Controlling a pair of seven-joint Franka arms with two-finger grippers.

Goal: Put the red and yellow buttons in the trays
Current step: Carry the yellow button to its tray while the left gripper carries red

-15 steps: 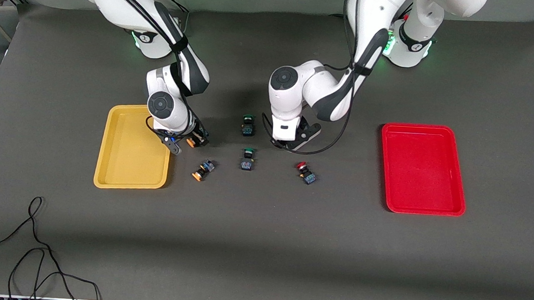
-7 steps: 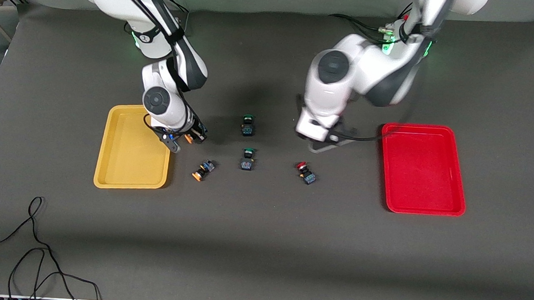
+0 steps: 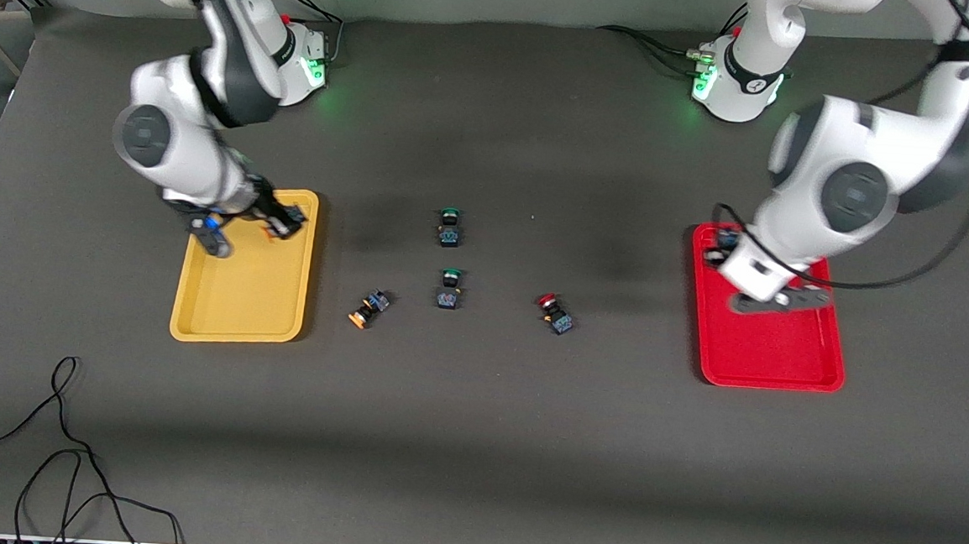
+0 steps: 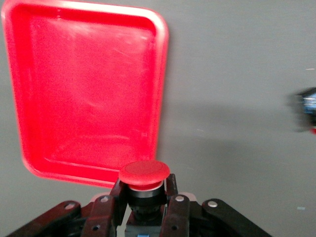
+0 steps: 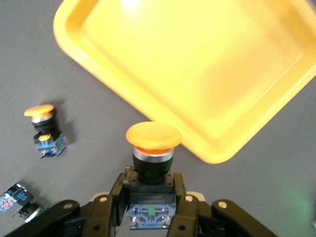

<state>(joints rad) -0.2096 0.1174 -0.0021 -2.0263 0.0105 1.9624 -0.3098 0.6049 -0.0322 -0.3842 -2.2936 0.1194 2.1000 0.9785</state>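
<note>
Nearest the front edge of the bench, mid-table, one yellow-capped button (image 3: 365, 308) and one red-capped button (image 3: 556, 313) lie untouched, with two green-capped buttons (image 3: 447, 289) just farther back. A second ago both grippers were low among these; now each has carried a switch outward. The right gripper (image 3: 243, 225), clenched on a yellow button (image 5: 152, 143), hangs over the yellow tray (image 3: 237, 324). The left gripper (image 3: 745, 275), clamping a red button (image 4: 144, 177), is over the red tray (image 3: 773, 369). Release looks next; four remain.
</note>
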